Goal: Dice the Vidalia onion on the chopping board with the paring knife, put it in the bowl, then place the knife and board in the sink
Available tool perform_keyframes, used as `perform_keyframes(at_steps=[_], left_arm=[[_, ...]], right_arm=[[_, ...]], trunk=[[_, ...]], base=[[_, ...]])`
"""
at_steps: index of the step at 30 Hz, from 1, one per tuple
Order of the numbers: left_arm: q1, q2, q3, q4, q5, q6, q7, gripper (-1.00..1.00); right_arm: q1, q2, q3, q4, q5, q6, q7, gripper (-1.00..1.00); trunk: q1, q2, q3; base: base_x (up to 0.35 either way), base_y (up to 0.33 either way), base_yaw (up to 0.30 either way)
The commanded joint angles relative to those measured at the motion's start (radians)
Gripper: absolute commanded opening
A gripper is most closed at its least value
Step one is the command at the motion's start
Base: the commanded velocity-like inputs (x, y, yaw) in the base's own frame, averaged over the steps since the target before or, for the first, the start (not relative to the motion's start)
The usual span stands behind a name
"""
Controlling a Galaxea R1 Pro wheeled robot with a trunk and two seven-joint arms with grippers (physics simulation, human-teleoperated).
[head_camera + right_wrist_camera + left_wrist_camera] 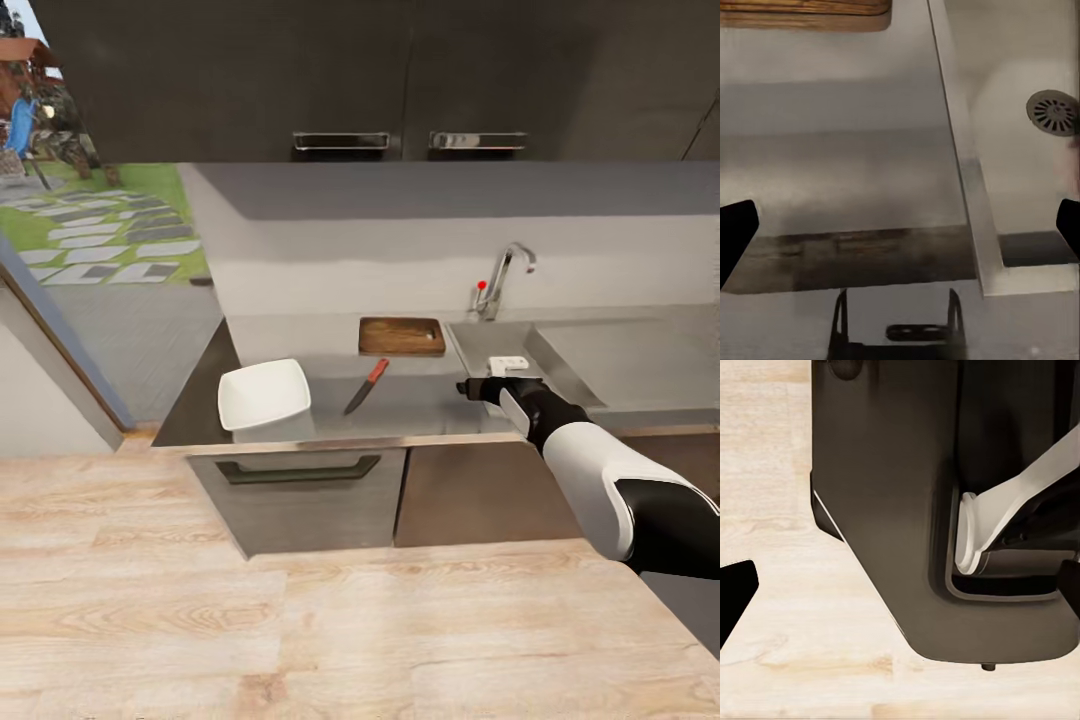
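The right claw, spread wide and gripping nothing, is hovering at the sink rim, opening the onion-fetching step; next it is needing to reach toward two o'clock into the basin; the left claw's state I cannot tell.

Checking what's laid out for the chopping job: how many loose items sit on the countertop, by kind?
Bowl: 1
Knife: 1
Chopping board: 1
Total: 3
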State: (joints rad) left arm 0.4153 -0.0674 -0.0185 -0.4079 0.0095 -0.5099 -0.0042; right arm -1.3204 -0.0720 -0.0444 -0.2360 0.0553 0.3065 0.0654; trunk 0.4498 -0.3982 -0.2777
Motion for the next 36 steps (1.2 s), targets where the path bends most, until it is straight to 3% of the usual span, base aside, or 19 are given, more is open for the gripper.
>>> perform_keyframes(at_steps=[1, 8, 14, 20, 30, 36], left_arm=[[0.000, 0.000, -0.001, -0.002, 0.001, -0.001, 0.000, 1.00], [0.000, 0.000, -0.001, -0.002, 0.001, -0.001, 0.000, 1.00], [0.000, 0.000, -0.001, -0.002, 0.001, -0.002, 0.000, 1.00], [0.000, 0.000, 0.000, -0.001, 0.002, -0.001, 0.001, 1.00], [0.000, 0.001, 0.000, 0.004, 0.003, 0.000, 0.005, 1.00], [0.000, 0.001, 0.000, 0.004, 0.003, -0.001, 0.006, 1.00]], right_arm=[[0.000, 0.001, -0.005, -0.002, 0.006, 0.005, 0.005, 1.00], [0.000, 0.000, -0.005, -0.003, 0.006, -0.003, 0.009, 1.00], [0.019, 0.001, -0.005, -0.008, 0.005, -0.210, 0.058, 1.00], [0.020, 0.011, -0.005, -0.018, 0.006, -0.263, 0.091, 1.00], [0.070, 0.039, -0.005, -0.022, 0.009, -0.463, 0.099, 1.00], [0.089, 0.041, -0.005, -0.025, 0.009, -0.497, 0.099, 1.00]], trunk=[[0.000, -0.002, 0.000], [0.000, -0.002, 0.011], [0.000, -0.002, 0.021], [0.000, -0.002, 0.030], [0.000, -0.002, 0.046], [0.000, -0.002, 0.056]], base=[[-0.274, 0.000, 0.000], [-0.194, 0.000, 0.000], [-0.010, 0.000, 0.000], [0.000, 0.000, 0.000], [0.000, 0.000, 0.004], [0.000, 0.000, 0.051]])
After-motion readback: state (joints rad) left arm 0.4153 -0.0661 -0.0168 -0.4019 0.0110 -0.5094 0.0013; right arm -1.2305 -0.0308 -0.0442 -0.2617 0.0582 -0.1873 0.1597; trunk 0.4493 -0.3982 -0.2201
